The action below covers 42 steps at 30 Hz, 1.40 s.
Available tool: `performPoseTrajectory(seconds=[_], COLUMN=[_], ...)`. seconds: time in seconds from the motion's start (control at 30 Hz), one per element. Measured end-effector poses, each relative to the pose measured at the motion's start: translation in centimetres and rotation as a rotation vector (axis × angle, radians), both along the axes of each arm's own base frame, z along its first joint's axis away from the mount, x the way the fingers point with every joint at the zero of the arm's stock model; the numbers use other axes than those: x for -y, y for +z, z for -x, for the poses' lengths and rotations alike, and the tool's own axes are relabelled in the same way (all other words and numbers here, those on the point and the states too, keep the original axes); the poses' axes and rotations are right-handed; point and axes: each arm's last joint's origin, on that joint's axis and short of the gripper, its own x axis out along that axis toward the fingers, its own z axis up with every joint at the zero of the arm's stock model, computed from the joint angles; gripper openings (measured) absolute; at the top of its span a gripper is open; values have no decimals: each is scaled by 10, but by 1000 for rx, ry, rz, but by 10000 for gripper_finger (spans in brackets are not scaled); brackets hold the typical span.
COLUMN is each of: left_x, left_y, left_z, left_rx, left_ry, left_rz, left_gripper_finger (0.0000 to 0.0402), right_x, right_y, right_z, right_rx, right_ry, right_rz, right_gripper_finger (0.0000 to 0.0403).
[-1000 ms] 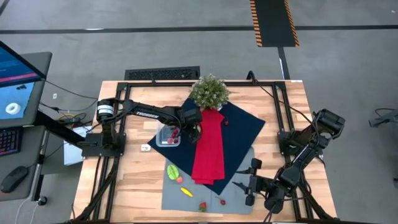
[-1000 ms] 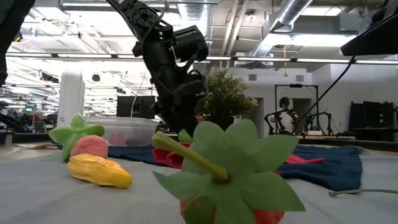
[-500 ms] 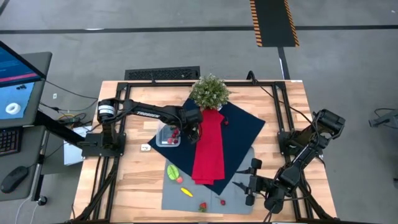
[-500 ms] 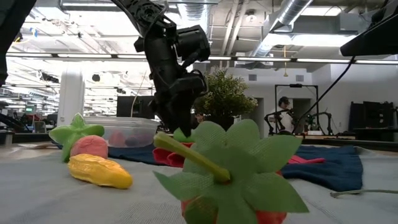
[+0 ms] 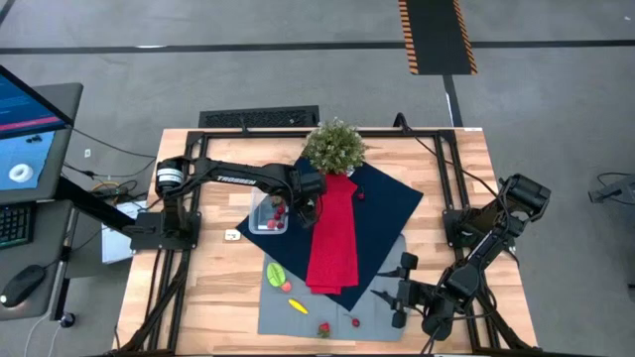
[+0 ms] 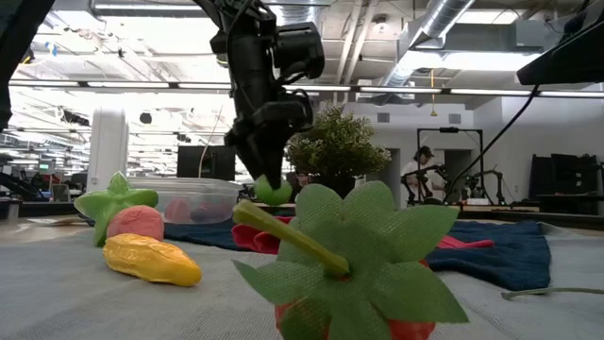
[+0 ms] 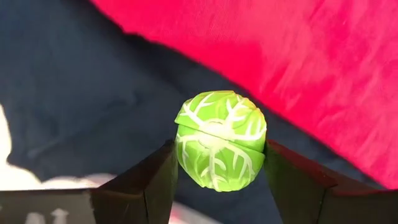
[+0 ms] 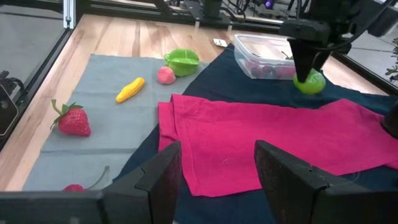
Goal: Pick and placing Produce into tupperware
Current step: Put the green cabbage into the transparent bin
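Note:
My left gripper [image 5: 304,201] hangs over the navy cloth [image 5: 387,203], between the tupperware [image 5: 269,216] and the red cloth strip [image 5: 332,243]. It is shut on a round green ball with white veins [image 7: 221,149], one of the produce. The clear tupperware rests on the cloth's left corner with red and pink pieces inside. More produce lies on the grey mat [image 5: 377,307]: a green leafy piece [image 5: 275,274], a pink one [image 5: 287,287], a yellow one [image 5: 297,306], a strawberry [image 5: 323,329] and a red berry [image 5: 355,321]. My right gripper [image 5: 400,293] waits open near the table's front right. My left gripper pinches the green ball by two opposite sides [image 7: 181,155] between its two fingers. The fingers [image 6: 264,161] come from above, pointing steeply down, and have the ball [image 6: 274,192] only at their free ends. The ball hangs clear above the navy cloth.
A bushy potted plant [image 5: 334,146] stands at the table's far edge behind the red strip. A small white object [image 5: 231,235] lies on the wood left of the tupperware. Bare wood shows at the front left [image 5: 218,297] and the far right [image 5: 446,159].
My left gripper has risen from the navy cloth with the green ball held between its fingers. The ball, low behind the strawberry's leaves before, now hangs clear above the cloth in the low view. The gripper has tipped a little as it rose.

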Motion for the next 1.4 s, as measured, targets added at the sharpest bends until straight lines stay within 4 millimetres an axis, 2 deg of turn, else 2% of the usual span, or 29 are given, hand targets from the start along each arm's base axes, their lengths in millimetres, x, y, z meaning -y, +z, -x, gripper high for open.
performPoseTrajectory(seconds=[0.37,0.63,0.77,0.93,1.07,1.27,1.4], left_x=[7,16,22,28,30,34,35], left_y=[6,46,60,59,54,24,5], left_z=[9,0,4,22,28,35,44], left_rx=[-124,-114,-164,-340,-383,-435,-495], left_ry=[-8,-23,-20,48,112,125,139], left_rz=[-56,-166,-180,-202,-177,-68,-61], left_gripper_finger=[204,204,204,204,204,204,204], right_x=[0,0,0,-2,-3,-3,-3], right_y=[0,0,0,0,0,0,0], right_z=[0,-1,0,3,3,3,3], right_rx=[3,4,4,5,6,7,7], right_ry=[-1,-4,-3,7,7,7,6], right_rz=[-5,-9,-11,-20,-20,-21,-21], right_gripper_finger=[225,225,225,225,225,225,225])
